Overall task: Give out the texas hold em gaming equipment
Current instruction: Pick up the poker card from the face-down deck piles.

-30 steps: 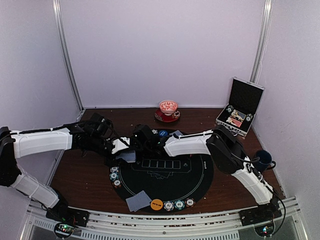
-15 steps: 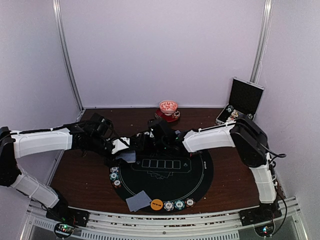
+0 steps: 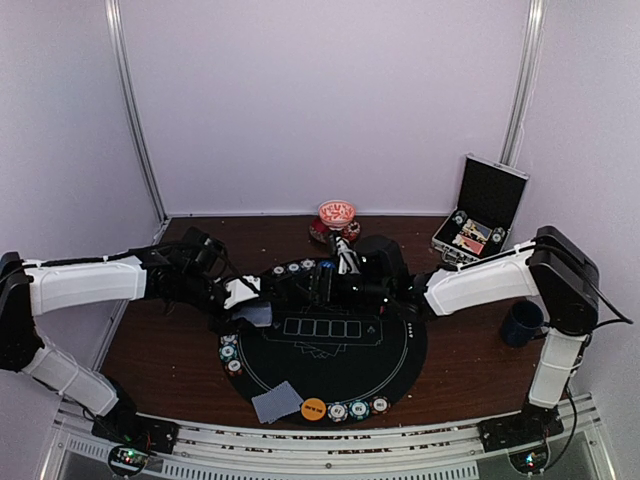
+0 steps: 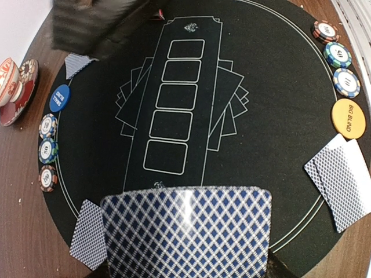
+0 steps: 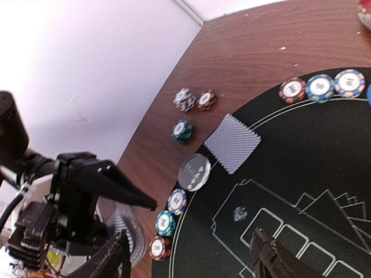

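1. The left hand is clamped on the card deck, over the left edge of the black mat.
2. The right hand hangs with its fingers apart and empty, above the mat's far-left part.
3. Striped chips, an orange disc and dealt cards sit along the mat's rim.

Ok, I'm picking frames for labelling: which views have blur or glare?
Left wrist: a dark shape at top left is motion-smeared, and a pale glare streak crosses the cards at the bottom. Right wrist: the wall is washed out white. Top view: evenly lit, fairly sharp.
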Robot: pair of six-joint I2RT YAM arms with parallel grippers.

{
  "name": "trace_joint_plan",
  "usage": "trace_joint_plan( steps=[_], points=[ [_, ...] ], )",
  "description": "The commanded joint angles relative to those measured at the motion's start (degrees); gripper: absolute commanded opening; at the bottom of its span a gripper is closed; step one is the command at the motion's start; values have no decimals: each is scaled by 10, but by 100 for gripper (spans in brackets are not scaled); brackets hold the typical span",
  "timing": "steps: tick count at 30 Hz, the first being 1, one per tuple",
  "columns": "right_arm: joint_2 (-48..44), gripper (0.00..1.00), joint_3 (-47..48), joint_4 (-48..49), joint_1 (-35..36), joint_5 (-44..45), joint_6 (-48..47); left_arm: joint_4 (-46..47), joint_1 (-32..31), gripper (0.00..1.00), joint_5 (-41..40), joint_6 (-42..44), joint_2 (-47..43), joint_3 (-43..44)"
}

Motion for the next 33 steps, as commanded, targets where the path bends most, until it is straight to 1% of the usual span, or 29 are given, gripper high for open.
trace_joint_plan(
  steps=[1,7,10,13,18,21,24,28,33],
  points=[
    [3,72,-11,99,24,-70,-11,15,-3,59,7,6,9,-3],
    [45,71,27,92,45,-65,12,16,-3,59,9,7,9,-4],
    [58,71,36,80,49,-41,20,17,-3,59,8,7,8,-4],
    [80,71,56,59,51,-38,19,17,-3,59,9,5,10,-4],
    [107,71,81,57,56,-48,28,17,-3,59,12,6,12,-4],
    [118,70,100,40,58,-30,32,17,-2,59,13,6,12,-4],
    [131,68,120,17,58,-13,37,17,-3,59,14,6,12,-4],
    [157,62,149,-15,57,-13,40,17,-2,59,14,7,11,-4],
    [163,62,149,0,57,-38,45,17,-2,59,13,7,12,-4]
  ],
)
